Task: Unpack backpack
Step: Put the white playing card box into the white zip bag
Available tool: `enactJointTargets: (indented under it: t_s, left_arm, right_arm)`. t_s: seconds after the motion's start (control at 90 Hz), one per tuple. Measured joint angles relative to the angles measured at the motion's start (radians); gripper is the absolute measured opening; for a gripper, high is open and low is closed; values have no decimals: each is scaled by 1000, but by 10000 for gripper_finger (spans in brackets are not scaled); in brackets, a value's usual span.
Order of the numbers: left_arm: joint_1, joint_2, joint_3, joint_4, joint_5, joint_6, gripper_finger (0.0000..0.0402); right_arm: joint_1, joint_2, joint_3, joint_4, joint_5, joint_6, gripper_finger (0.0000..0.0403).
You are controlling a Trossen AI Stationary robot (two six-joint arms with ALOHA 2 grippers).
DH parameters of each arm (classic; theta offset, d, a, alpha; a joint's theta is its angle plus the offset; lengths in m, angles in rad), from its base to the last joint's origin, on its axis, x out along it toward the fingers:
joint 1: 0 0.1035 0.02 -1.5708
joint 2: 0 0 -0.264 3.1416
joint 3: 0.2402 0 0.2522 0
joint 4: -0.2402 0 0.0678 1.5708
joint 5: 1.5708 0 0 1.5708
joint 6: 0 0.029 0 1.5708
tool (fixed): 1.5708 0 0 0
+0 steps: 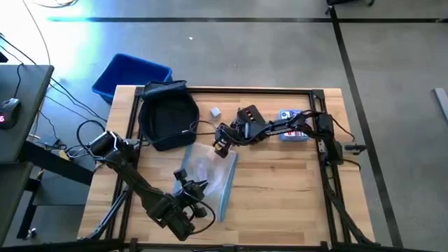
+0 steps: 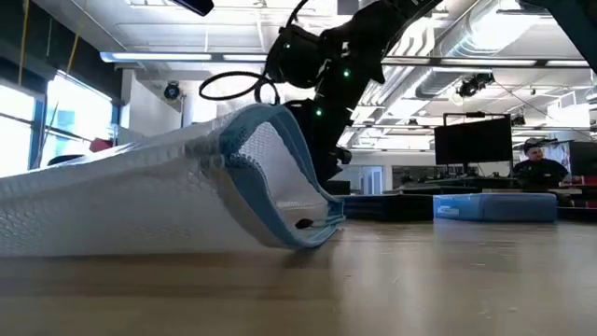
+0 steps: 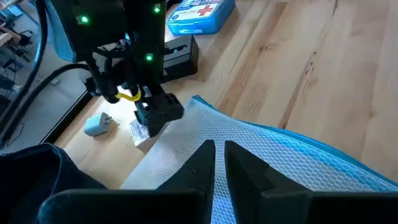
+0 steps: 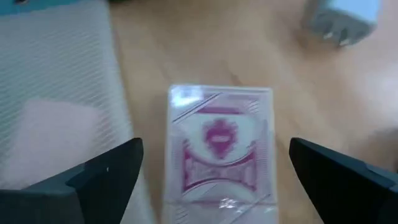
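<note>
Unpacking well along: several items are out and a card pack sits between spread fingers.

The right gripper (image 1: 222, 148), fingers wide, hovers over a red-patterned card pack (image 4: 219, 154) near the table's (image 1: 294, 203) middle, beside the clear mesh pouch (image 1: 208, 175); the left gripper (image 1: 187, 187), fingers narrow and empty, waits at the pouch's near end. A small grey adapter (image 1: 215, 112) and blue first-aid box (image 1: 292, 134) also lie out. The backpack (image 1: 166, 115) sits open at the far left corner; anything left inside is hidden.
</note>
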Motion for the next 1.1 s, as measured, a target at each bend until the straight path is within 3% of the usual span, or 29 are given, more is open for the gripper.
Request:
enactJointTargets:
  t_s: [0.533, 0.711, 0.8, 1.1]
  left_arm:
    - [0, 0, 0, 0, 1, -8, 16]
    - [0, 0, 0, -1, 1, -8, 16]
    - [0, 0, 0, -1, 1, -8, 16]
    - [0, 0, 0, -6, 6, -8, 16]
  right_arm:
    - [-47, 72, 6, -36, -99, -35, 387]
    - [-45, 87, 6, -34, -87, -63, 330]
    - [-46, 61, 4, -39, -85, -82, 280]
    - [52, -129, 2, -209, -11, -150, 279]
